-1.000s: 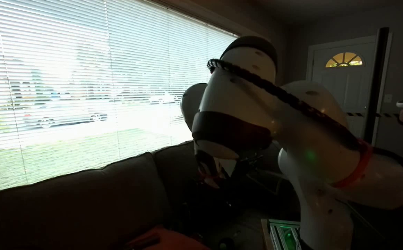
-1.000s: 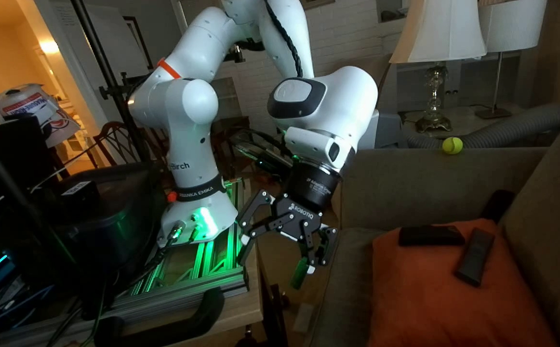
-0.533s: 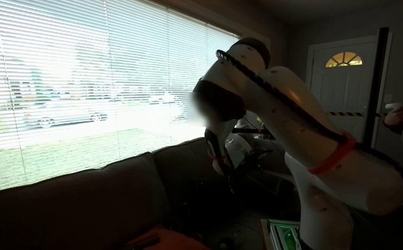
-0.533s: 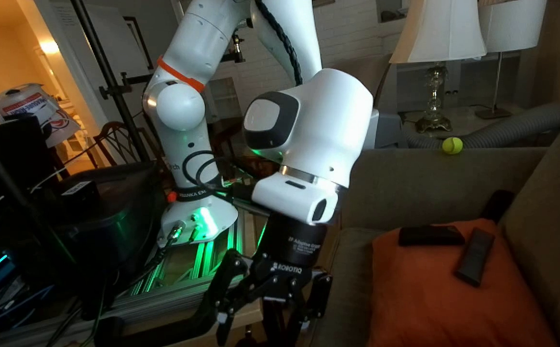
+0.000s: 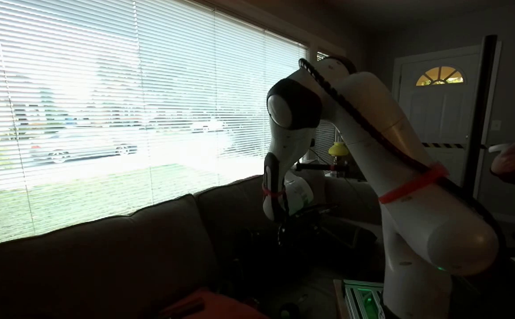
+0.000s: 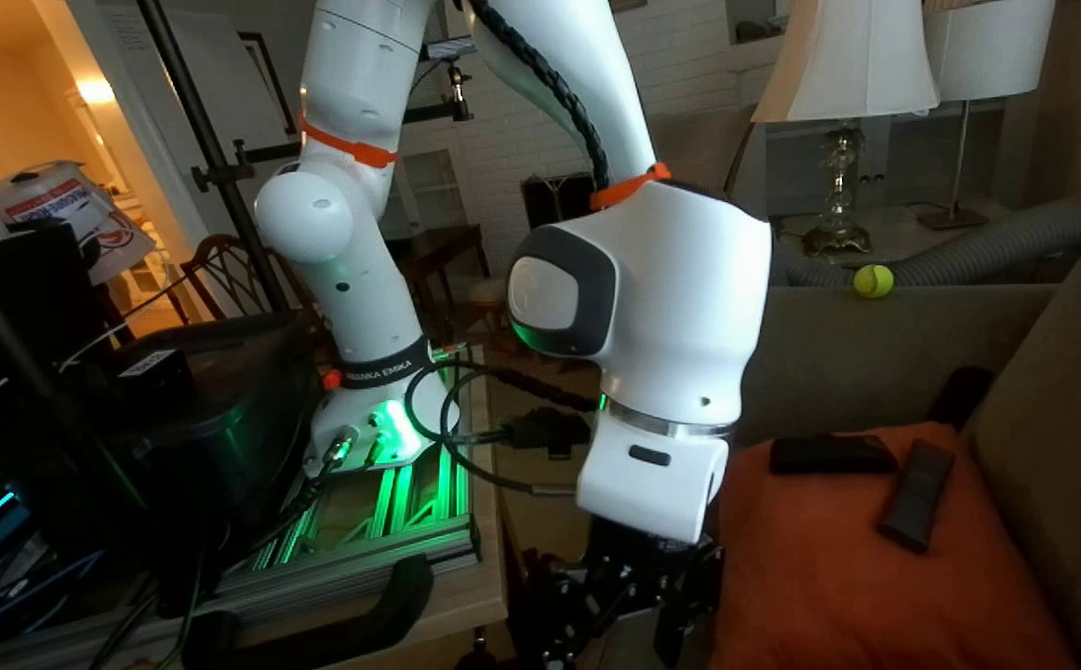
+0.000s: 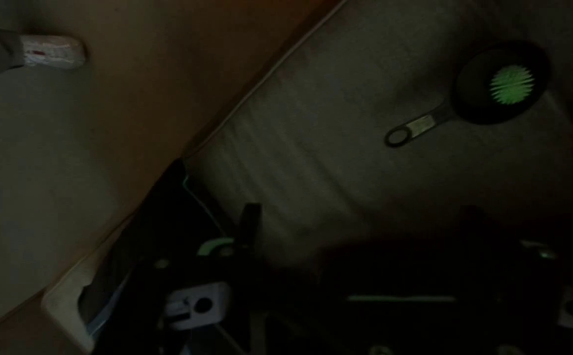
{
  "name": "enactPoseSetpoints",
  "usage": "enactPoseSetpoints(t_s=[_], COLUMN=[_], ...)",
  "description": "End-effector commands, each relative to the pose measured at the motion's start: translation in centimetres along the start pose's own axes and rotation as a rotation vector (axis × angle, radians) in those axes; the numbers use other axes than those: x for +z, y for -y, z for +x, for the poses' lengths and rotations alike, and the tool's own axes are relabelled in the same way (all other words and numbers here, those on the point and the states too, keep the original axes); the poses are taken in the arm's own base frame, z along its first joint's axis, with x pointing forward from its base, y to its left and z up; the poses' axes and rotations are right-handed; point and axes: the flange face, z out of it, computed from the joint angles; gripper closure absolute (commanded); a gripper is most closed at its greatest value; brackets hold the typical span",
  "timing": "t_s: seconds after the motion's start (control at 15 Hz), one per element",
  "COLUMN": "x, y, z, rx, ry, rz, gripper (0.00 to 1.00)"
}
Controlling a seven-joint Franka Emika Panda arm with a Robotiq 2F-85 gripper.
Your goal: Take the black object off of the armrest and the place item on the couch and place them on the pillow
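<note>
Prob. going next for the dark pan-like item [image 7: 479, 111]. Lies on the couch [image 7: 316, 123], upper R of the wrist frame, w/ a green spiky thing [image 7: 512, 85] inside its rim. From the end effector [image 7: 360, 222] at the bottom: up and to the R, well apart. Spread wide at the fingers [image 7: 250, 224], w/ nothing visible btwn, though v. dark. As for the item, points w/ ringed handle [image 7: 419, 125] to lower L; runs lengthwise up to upper R. Closer to along than across the closing line, so prob. needs a wrist turn. On the orange pillow [image 6: 810, 563], lower R of an exterior view: black box [image 6: 829, 456] and remote [image 6: 917, 498], so prob. done w/ the armrest [image 6: 857, 363].
</note>
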Motion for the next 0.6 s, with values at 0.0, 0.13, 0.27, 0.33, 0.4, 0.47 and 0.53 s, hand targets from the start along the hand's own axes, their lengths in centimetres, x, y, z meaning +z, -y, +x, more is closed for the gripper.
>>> enactPoseSetpoints(t_s=[0.0, 0.13, 0.27, 0.33, 0.4, 0.47, 0.53], x=[1.6, 3.3, 3.0, 3.3, 3.4, 3.5, 3.4], y=[0.9, 1.6, 1.6, 1.5, 1.3, 1.3, 1.4], z=[-0.3, -0.3, -0.7, -0.5, -0.4, -0.4, -0.3], rx=[-0.050, -0.067, -0.062, -0.065, -0.065, -0.064, -0.065], ry=[0.056, 0.098, 0.098, 0.105, 0.106, 0.106, 0.105], rz=[0.165, 0.248, 0.201, 0.217, 0.224, 0.226, 0.227], gripper=[0.00, 0.00, 0.00, 0.00, 0.00, 0.00, 0.00])
